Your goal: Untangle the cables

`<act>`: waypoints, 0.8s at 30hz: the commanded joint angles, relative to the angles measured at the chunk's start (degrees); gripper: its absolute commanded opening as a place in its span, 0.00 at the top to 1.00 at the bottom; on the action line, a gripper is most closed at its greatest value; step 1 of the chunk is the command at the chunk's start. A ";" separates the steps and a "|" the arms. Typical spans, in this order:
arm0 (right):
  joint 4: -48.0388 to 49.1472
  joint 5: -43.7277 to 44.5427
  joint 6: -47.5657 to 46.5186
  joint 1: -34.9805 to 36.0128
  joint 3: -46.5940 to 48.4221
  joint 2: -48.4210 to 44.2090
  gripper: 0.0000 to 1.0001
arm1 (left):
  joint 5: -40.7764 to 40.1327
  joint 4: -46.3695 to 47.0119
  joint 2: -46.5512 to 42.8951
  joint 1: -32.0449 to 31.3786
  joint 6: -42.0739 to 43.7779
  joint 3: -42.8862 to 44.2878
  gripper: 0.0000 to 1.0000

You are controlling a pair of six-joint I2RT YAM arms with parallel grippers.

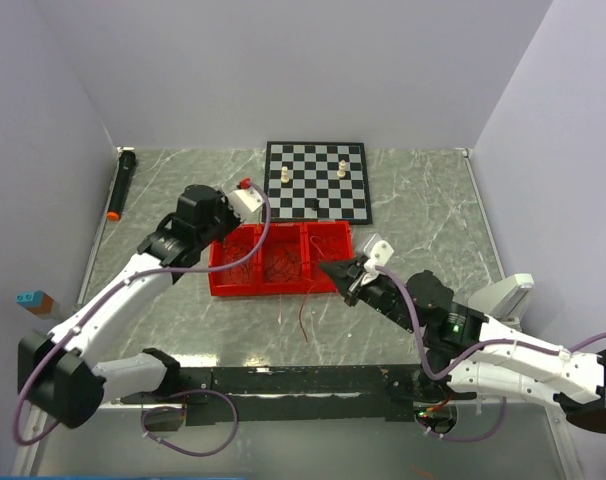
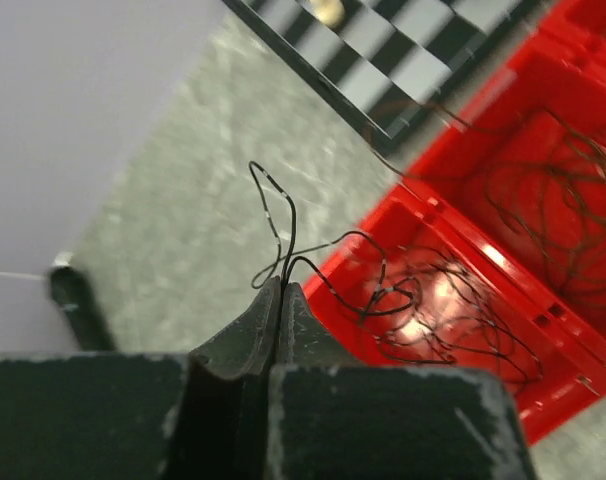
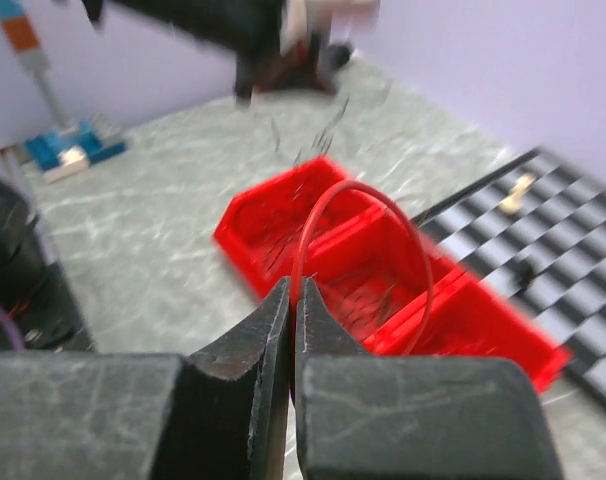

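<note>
The cables [image 1: 283, 262] are thin dark and red wires lying tangled in the compartments of a red tray [image 1: 279, 290]. My left gripper [image 1: 219, 238] hovers over the tray's left end. In the left wrist view the left gripper [image 2: 283, 287] is shut on a thin dark wire [image 2: 288, 215] that loops above its tips and trails into the tangle [image 2: 433, 310]. My right gripper [image 1: 326, 266] is at the tray's right front corner. Here the right gripper [image 3: 293, 287] is shut on a red wire [image 3: 318, 215] that arches over the tray [image 3: 253, 215]. A red strand [image 1: 303, 322] hangs from the right gripper in front of the tray.
A chessboard [image 1: 316, 180] with a few pieces lies just behind the tray. A black marker with an orange tip [image 1: 120, 185] lies along the left wall. A blue block [image 1: 29, 298] sits at the left edge. Purple walls enclose the marbled table.
</note>
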 commanded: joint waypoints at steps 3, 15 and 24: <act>4.16 4.42 -9.67 -1.85 6.71 3.06 1.00 | 7.24 -2.56 4.59 0.69 -6.15 2.88 0.99; 11.89 2.13 -12.66 -15.74 9.61 11.59 1.00 | 3.20 0.87 9.51 0.78 -7.12 -0.55 0.99; 19.54 1.26 -15.30 -21.89 9.79 21.08 1.00 | 2.22 -3.60 12.24 0.78 -7.82 -0.90 0.88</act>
